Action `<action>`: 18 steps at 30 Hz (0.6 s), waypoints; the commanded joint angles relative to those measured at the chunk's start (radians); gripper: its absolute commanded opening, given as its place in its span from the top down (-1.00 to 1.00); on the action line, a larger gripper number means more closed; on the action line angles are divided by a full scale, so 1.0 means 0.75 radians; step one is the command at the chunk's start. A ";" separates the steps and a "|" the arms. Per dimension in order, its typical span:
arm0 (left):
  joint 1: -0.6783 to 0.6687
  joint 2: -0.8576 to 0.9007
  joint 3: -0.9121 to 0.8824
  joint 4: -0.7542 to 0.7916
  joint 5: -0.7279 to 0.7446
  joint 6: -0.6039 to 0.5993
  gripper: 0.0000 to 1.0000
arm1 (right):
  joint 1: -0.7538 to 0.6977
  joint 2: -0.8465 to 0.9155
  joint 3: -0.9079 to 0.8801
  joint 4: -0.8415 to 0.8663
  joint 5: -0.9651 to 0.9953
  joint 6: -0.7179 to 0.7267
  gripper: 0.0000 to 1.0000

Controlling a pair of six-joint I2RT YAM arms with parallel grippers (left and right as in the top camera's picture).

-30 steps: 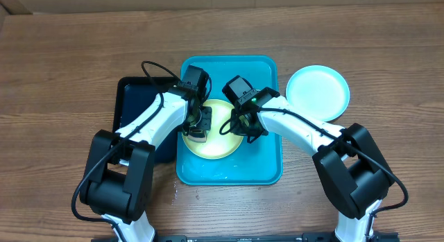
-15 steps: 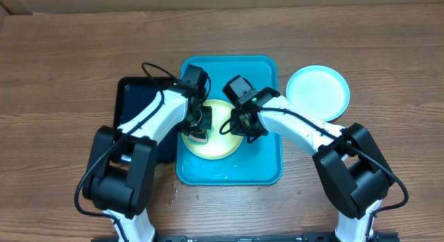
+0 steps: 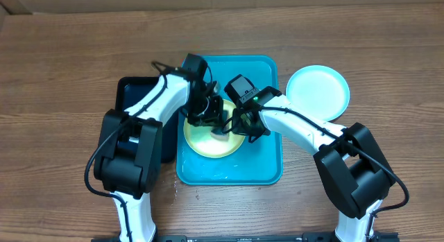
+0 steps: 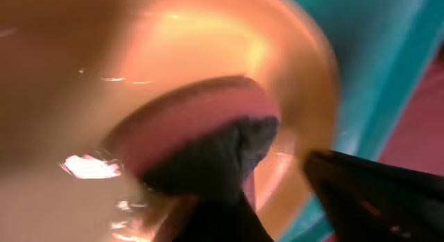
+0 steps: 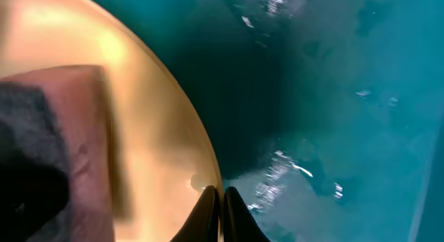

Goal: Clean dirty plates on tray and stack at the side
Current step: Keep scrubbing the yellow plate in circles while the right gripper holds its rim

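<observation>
So the right jaws are pinched all the way down, both fingers [image 5: 208,225] squeezed onto the rim of the yellow-green plate [image 3: 205,141] at its right-hand edge. In the right wrist view the rim runs straight into the fingertips, and the plate looks more golden there.

The left jaws are clamped too, on a sponge [image 4: 194,124] that's pink foam with a dark grey scrubby side. That wrist view is pretty blurry though, so I can't tell exactly how the fingers sit on it. The sponge is down on the face of the plate, just to the left of the right jaws, so both sets of jaws are bunched close together over the same plate.

The plate lies flat in the blue tray [image 3: 263,169], right under both jaws and toward the tray's left half. The tray floor to the right of the right jaws has wet-looking glints on it.

Further out to the right of the right jaws, and a bit farther from the robot, a light cyan plate [image 3: 318,91] sits right way up on the bench [image 3: 69,48], just beside the tray's right rim. On the other side, left of the left jaws, a black tray [image 3: 132,96] sits up against the blue one, partly covered by the left arm [image 3: 149,110].
</observation>
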 commanded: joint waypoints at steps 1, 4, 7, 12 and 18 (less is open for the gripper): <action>0.007 -0.039 0.232 -0.108 -0.053 0.042 0.92 | 0.012 -0.028 0.003 0.014 -0.027 0.003 0.92; -0.002 -0.049 0.358 -0.253 -0.262 0.042 0.92 | 0.012 -0.028 0.003 0.023 -0.027 0.003 0.92; -0.004 -0.045 0.353 -0.322 -0.390 0.042 0.92 | 0.012 -0.028 0.003 0.038 -0.028 0.008 0.92; -0.004 -0.044 0.291 -0.361 -0.550 0.042 0.92 | 0.012 -0.028 0.003 0.069 -0.050 0.047 0.83; -0.004 -0.044 0.160 -0.336 -0.561 0.042 0.92 | 0.012 -0.028 0.003 0.143 -0.024 0.041 0.40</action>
